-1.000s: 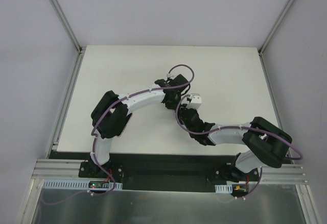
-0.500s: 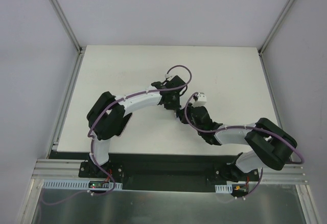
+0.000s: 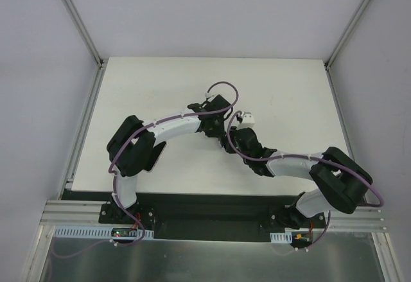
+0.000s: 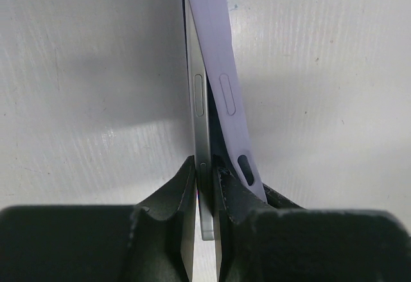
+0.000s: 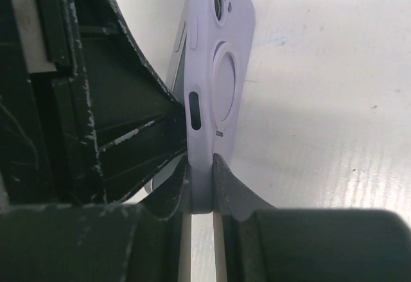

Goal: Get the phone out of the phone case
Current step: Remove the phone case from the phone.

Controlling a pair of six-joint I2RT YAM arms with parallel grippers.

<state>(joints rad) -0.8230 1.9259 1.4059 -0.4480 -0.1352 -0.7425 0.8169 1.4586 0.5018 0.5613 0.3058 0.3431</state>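
Mid-peel, by the look of it. Clamping the phone (image 4: 198, 96) edge-on in the left gripper (image 4: 204, 166), closed tight on the metal side rail near one end. Pinching the phone case (image 5: 221, 76) in the right gripper (image 5: 200, 166), closed on the lavender rim just beside the slot cutout. Already gapping at the gripped end: case splayed off the phone there, seemingly seated further along. Holding both over the middle of the worktop (image 3: 154, 89), between the two arms, apparently lifted clear of it.

To do this step well:
- Freeze the left grip; treat it as the anchor.
- Pull with the right, sideways and away, rolling the rim off the far corners rather than yanking straight.
- Expect stretch and snap-back — soft case, likely to release suddenly.
- Watch for slip on the phone: thin smooth rail, small contact patch.
- Stay low over the worktop in case of a drop.

Underneath: plain white matte worktop, faintly textured. Around it: pale blank walls (image 3: 205, 12) on three sides, aluminium rail (image 3: 212, 221) along the near edge by the arm bases.
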